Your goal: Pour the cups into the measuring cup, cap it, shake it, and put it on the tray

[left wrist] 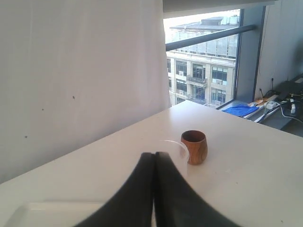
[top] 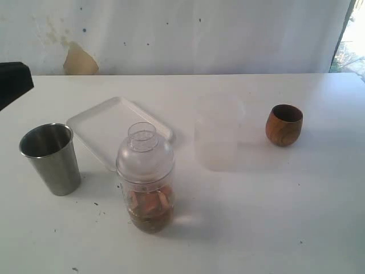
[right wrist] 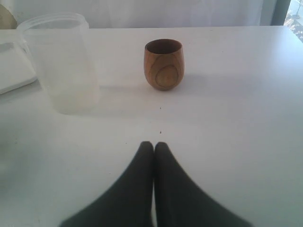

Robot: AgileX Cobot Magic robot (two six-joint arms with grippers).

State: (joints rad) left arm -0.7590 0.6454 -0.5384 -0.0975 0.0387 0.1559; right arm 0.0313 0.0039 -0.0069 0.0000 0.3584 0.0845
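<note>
The measuring cup (top: 146, 182) stands on the table in front of the tray (top: 97, 123), with a clear domed lid (top: 144, 153) on it and brownish contents in its bottom. The steel tumbler (top: 51, 158) is upright at the left. At the right the wooden cup (top: 284, 124) stands upright, and it also shows in the wrist views (left wrist: 194, 146) (right wrist: 163, 65). My left gripper (left wrist: 155, 154) is shut and holds nothing, above the table with the wooden cup well beyond it. My right gripper (right wrist: 154, 144) is also shut and empty, some way short of the wooden cup. Only my left gripper shows in the exterior view.
A frosted translucent cup (top: 217, 140) stands between the tray and the wooden cup; the right wrist view has it beside that cup (right wrist: 61, 64). The dark shape (top: 12, 83) at the exterior view's far left edge is my left gripper. A white curtain hangs behind the table.
</note>
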